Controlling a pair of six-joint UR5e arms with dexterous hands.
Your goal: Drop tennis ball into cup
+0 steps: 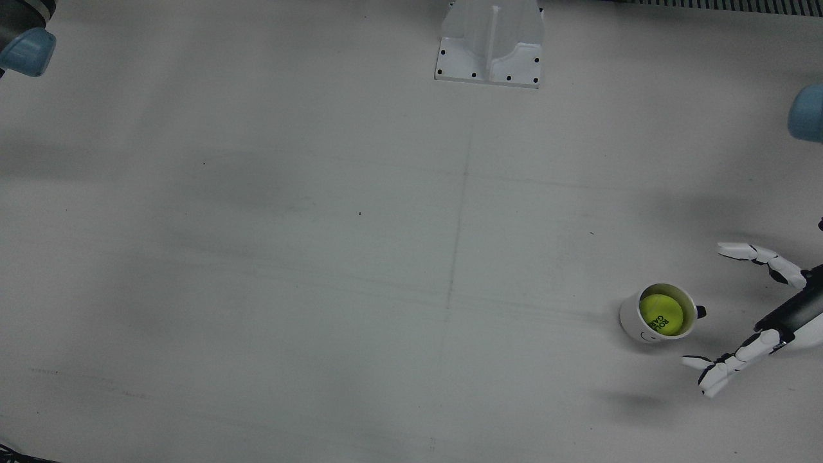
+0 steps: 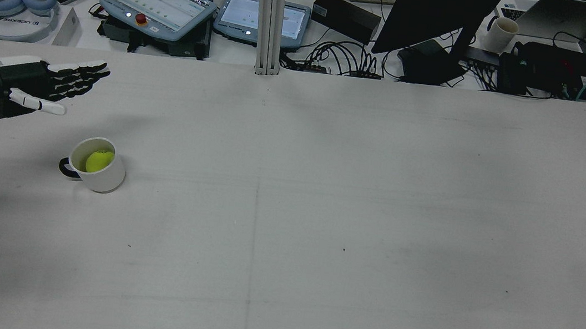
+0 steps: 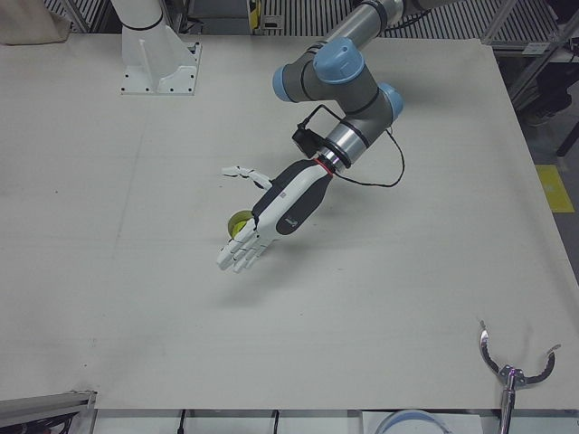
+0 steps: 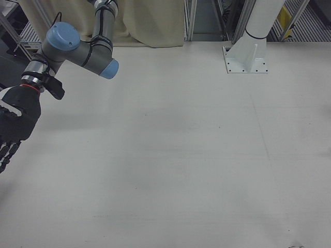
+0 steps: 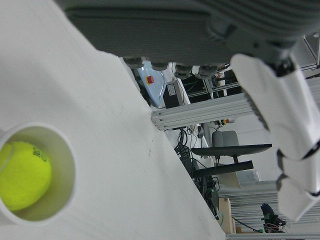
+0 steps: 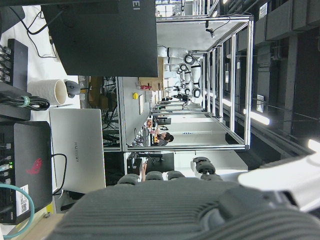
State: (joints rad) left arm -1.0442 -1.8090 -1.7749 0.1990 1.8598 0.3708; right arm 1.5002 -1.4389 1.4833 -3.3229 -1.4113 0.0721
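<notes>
Yellow-green, the tennis ball [image 1: 661,314] sits inside the white cup [image 1: 631,319], which stands upright on the table [image 1: 321,257] with its dark handle [image 1: 701,312] pointing toward our left hand [image 1: 765,315]. That hand hovers beside the cup, fingers [image 1: 723,372] spread, holding nothing. Our right hand [image 4: 14,126] hangs at the table's far side; we cannot tell its pose.

Tennis ball [image 1: 661,314] in cup [image 1: 631,317], left hand [image 1: 765,318] beside.
</notes>
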